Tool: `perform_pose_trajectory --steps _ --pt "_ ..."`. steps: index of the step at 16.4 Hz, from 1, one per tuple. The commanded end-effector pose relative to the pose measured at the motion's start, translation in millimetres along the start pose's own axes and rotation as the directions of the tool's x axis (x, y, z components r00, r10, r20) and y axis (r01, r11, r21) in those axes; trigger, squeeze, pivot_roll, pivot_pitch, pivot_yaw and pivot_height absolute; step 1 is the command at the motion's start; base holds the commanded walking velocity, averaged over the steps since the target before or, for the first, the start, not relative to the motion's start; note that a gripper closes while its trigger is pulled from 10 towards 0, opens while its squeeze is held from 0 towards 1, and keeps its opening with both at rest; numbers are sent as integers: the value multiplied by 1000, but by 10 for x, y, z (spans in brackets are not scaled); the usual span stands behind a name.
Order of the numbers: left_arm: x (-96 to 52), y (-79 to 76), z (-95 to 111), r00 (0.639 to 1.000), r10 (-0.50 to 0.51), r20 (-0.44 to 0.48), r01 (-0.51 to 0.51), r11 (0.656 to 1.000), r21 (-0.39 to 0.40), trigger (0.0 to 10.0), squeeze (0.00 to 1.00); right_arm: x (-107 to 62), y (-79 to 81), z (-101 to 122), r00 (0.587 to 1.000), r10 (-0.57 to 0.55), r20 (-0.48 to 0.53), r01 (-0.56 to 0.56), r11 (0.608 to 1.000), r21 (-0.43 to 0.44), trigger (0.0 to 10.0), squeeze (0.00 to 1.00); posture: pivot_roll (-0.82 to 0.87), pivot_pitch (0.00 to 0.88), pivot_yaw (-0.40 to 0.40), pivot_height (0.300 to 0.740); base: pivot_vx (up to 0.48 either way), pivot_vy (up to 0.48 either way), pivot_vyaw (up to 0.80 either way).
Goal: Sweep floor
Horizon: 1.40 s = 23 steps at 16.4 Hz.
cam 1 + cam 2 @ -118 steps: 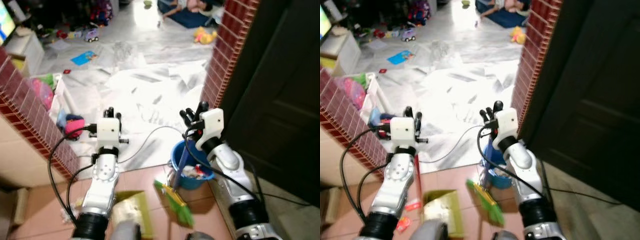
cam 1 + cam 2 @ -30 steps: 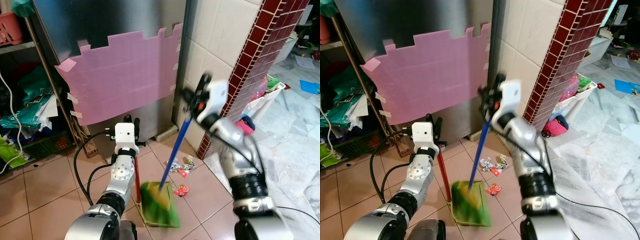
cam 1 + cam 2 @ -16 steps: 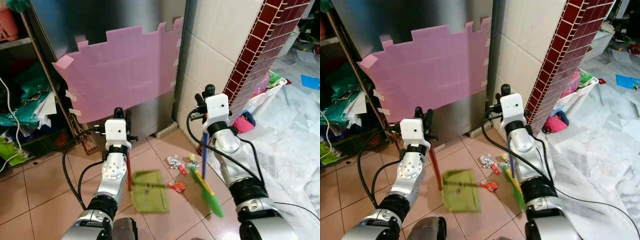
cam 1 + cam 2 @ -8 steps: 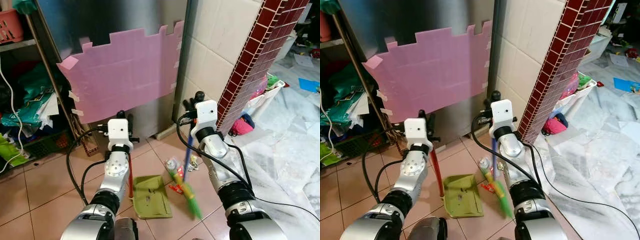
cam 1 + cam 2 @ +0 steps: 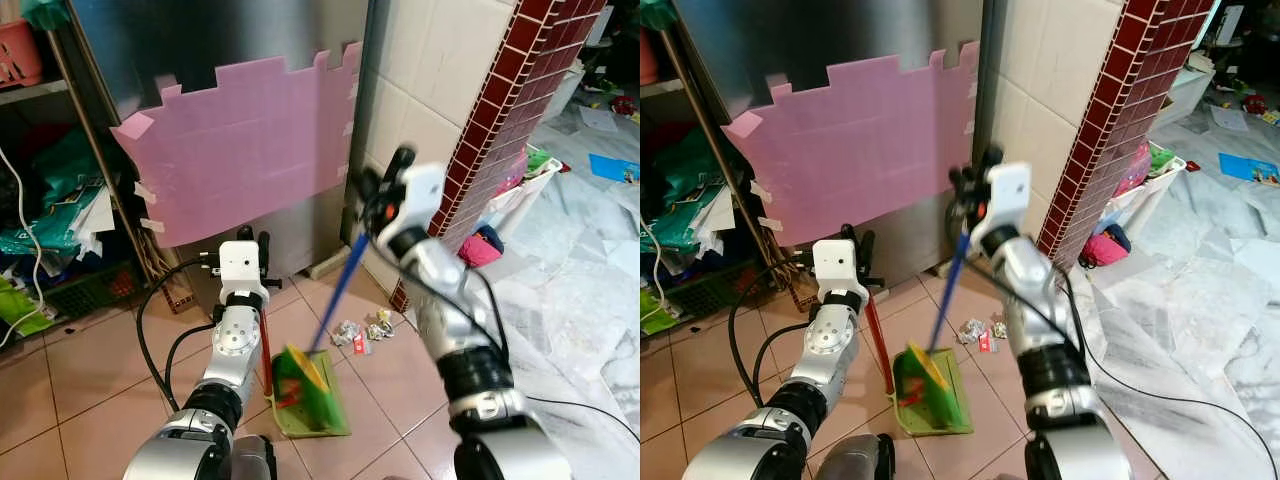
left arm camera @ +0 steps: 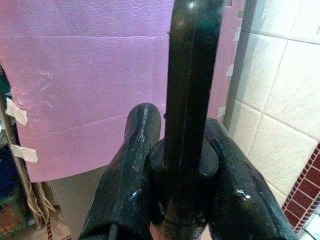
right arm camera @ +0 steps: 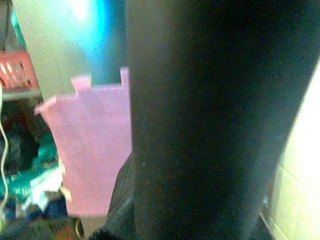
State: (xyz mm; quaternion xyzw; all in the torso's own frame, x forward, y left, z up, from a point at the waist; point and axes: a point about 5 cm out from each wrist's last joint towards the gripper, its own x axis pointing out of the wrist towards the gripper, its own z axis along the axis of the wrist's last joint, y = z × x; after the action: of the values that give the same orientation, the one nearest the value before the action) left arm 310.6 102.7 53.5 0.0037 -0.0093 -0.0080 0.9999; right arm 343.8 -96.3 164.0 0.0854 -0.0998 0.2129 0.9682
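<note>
Terracotta floor tiles [image 5: 90, 390] meet white marble flooring [image 5: 590, 300] at a red-tiled pillar [image 5: 500, 130]. A pink foam mat [image 5: 250, 150] is taped to a steel cabinet [image 5: 180, 40]; cream wall tiles [image 5: 430, 70] stand beside it. Cluttered shelving [image 5: 40, 200] stands left.

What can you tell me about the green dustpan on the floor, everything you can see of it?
The green dustpan looks like plastic, a flat rectangular tray with a low rim, lying on the reddish tile floor in front of the pink foam sheet. A red upright handle rises from its near-left edge, and the left claw is shut on the handle's black top. The broom head, green and yellow, rests in the tray, its blue handle slanting up toward the right claw. Some wrappers lie on the tiles just beyond it.
</note>
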Motion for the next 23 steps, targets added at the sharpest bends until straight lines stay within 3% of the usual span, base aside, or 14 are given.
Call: perform_pose_trajectory --steps 1,5,6,10,12,13,16,20,23 --pt "-54 -71 -115 997 -46 -67 47 999 15 10000 0 78 -43 279 994 -3 110 5 1000 -17 10000 0 -16 0 -9 740 0 0 0" --pt "-47 -79 -105 997 -52 -62 53 998 24 10000 0 31 -252 401 986 -70 152 97 980 -175 10000 0 -15 0 -9 740 0 0 0" --pt "-49 -89 -103 996 -63 -65 62 998 -4 10000 0 1 -300 432 977 -106 185 145 966 -212 10000 0 -15 0 -9 740 0 0 0" --pt "-117 -124 -150 990 -121 -77 116 991 -65 10000 0 -58 -347 399 969 -153 191 197 952 -236 10000 0 -9 0 -7 740 0 0 0" --pt "-151 -100 -215 989 -89 -119 86 996 -27 10000 0 -102 -360 317 970 -177 169 218 939 -267 10000 0 -9 0 -7 740 0 0 0" --pt "-145 -74 -210 991 -73 -116 71 997 -23 10000 0 -167 -372 184 968 -206 141 238 933 -272 10000 0 -7 0 -8 740 0 0 0" --pt "-114 -33 -146 996 -53 -78 52 999 -8 10000 0 -201 -351 73 969 -216 117 241 929 -280 10000 0 -6 0 -7 740 0 0 0" --pt "-73 142 -69 998 46 -42 -46 999 -5 10000 0 -19 -235 110 971 -185 152 225 921 -319 10000 0 8 0 -11 740 0 0 0" --pt "-105 229 -28 997 77 -15 -77 997 -9 10000 0 248 8 345 966 -64 251 165 900 -405 10000 0 37 0 -27 740 0 0 0"
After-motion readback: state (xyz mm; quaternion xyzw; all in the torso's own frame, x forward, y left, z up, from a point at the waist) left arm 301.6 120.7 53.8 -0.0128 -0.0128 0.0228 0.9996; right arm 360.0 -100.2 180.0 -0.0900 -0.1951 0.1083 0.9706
